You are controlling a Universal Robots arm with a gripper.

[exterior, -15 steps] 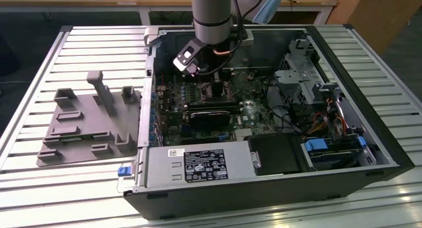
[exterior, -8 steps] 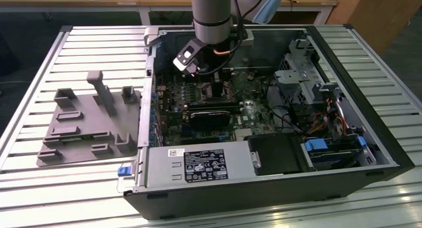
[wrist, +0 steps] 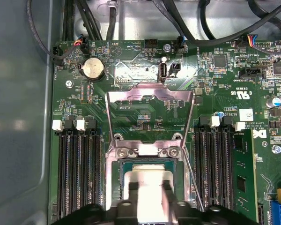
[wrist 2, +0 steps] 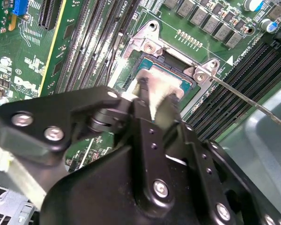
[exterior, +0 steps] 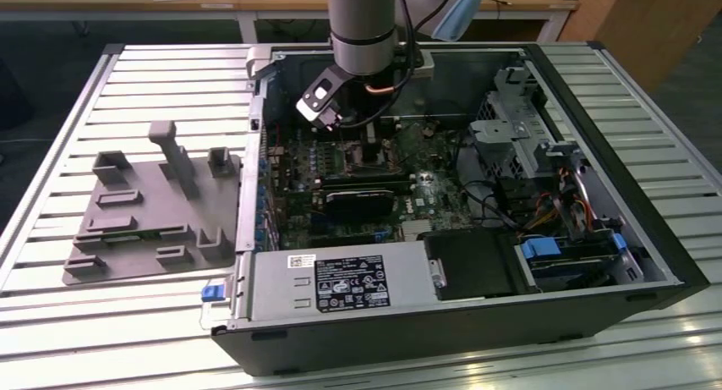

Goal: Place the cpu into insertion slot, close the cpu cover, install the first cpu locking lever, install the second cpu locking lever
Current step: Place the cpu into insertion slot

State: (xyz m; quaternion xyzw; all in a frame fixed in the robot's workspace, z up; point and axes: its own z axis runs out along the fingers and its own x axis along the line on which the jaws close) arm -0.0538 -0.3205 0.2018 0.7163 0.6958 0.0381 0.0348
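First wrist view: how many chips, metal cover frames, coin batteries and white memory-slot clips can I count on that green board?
cpu: 1
cpu cover: 1
coin battery: 1
white memory-slot clips: 4
Total: 7

Black metal computer tower case (exterior: 631, 263), side open, lies flat on slatted silver table (exterior: 135, 68). Grey robot arm (exterior: 363, 35) reaches down inside, gripper (exterior: 363, 151) low over green motherboard (exterior: 338, 174). Grey moulded plastic fixture tray (exterior: 147, 212) just beside case, exterior view's left.
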